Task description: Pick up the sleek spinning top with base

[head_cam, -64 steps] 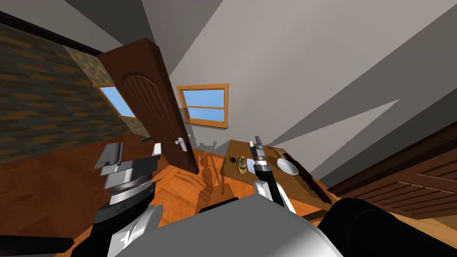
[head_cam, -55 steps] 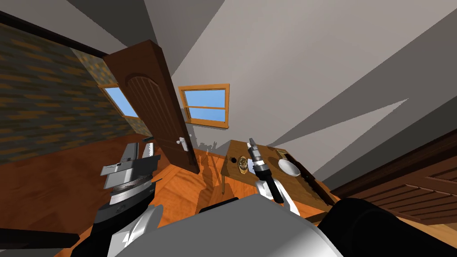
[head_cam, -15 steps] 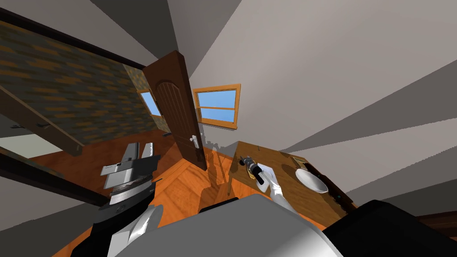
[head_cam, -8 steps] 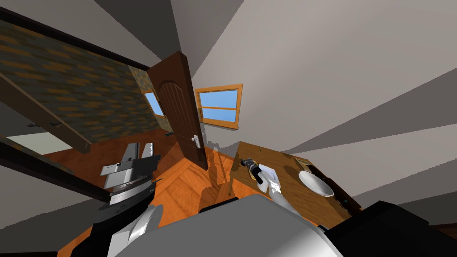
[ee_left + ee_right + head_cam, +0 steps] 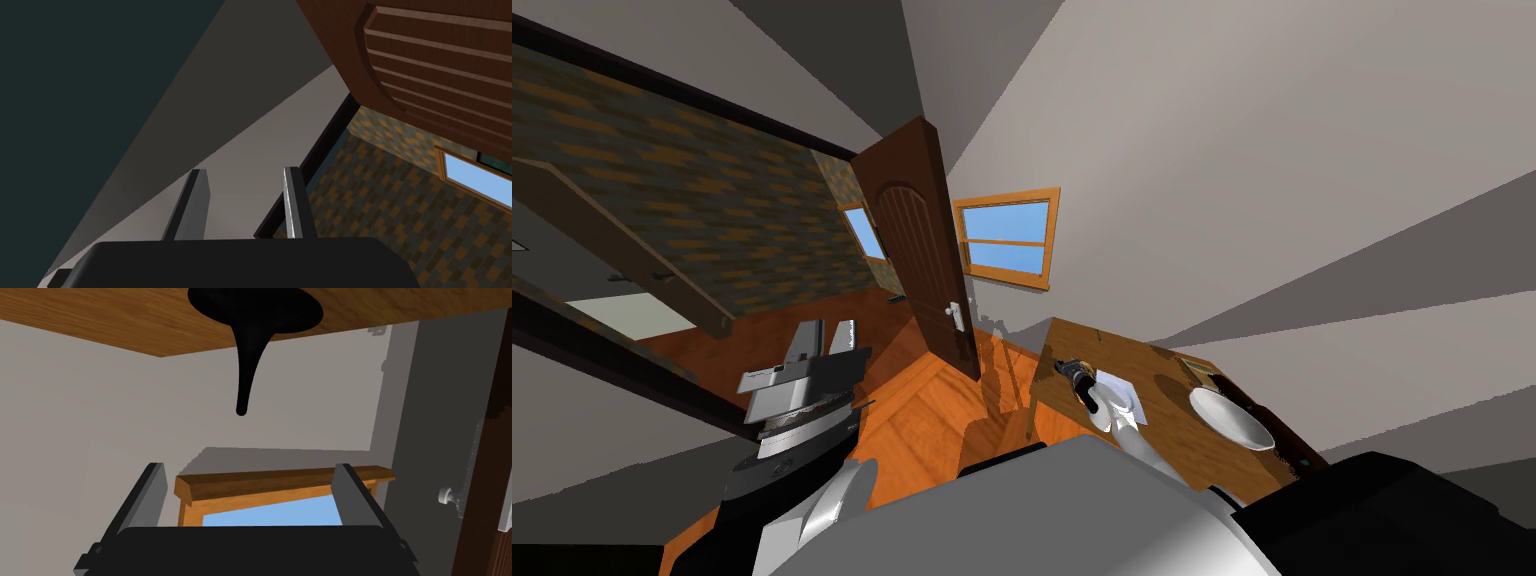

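Observation:
The spinning top (image 5: 254, 318) is a black disc with a thin black stem, standing on the wooden table (image 5: 100, 318). My right gripper (image 5: 248, 466) is open and lined up with it; the stem's tip points at the gap between the fingers, a short way beyond the fingertips, and nothing is held. In the head view the right gripper (image 5: 1063, 367) is low over the corner of the table (image 5: 1172, 440) nearest the door. My left gripper (image 5: 822, 338) is raised at the left, its fingers (image 5: 293, 200) apart with nothing between them.
On the table a white sheet (image 5: 1124, 392) lies under my right forearm and a white bowl (image 5: 1232, 420) sits further right. A brown door (image 5: 917, 250) stands open left of the table, with a window (image 5: 1007, 240) behind. Orange wood floor lies between door and table.
My head view has swung, so the table has drifted right in the picture. My right gripper has come down from above the table to its door-side corner. The left arm has held still.

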`<state>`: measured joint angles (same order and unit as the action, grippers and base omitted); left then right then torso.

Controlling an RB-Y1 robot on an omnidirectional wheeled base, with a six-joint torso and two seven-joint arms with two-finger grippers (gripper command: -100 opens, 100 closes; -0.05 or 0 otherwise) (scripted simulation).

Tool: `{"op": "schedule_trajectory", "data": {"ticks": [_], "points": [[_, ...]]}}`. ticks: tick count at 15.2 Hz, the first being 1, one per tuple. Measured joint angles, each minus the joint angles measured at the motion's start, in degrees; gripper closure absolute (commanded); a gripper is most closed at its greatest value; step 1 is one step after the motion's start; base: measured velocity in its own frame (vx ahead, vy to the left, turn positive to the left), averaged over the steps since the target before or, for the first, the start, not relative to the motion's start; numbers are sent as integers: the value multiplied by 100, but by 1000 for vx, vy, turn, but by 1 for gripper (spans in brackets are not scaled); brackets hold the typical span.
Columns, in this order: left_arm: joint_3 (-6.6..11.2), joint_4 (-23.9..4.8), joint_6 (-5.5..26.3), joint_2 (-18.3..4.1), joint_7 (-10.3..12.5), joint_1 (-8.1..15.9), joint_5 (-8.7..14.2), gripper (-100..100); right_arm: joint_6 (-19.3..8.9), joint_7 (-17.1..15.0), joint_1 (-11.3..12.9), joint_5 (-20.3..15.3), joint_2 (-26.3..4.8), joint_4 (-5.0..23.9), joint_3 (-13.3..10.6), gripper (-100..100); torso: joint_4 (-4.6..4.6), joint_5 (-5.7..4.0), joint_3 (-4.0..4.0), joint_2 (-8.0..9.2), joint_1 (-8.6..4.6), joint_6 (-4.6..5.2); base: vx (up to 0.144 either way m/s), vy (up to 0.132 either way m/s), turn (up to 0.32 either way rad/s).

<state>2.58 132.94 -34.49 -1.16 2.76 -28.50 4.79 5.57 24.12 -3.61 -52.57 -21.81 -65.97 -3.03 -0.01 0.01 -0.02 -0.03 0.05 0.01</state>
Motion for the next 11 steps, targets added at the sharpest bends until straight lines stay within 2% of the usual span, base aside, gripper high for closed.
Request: {"op": "schedule_trajectory", "data": {"ticks": [5,11], "points": [[0,0,0,0,0,0,0,0,-86,247,253,-389,43,579,11,-100,0,0,-1,-2,2,-1,9,14,46],[0,0,0,0,0,0,0,0,-249,490,482,-803,76,1137,-40,-100,0,0,0,0,2,-1,7,13,43]]}}
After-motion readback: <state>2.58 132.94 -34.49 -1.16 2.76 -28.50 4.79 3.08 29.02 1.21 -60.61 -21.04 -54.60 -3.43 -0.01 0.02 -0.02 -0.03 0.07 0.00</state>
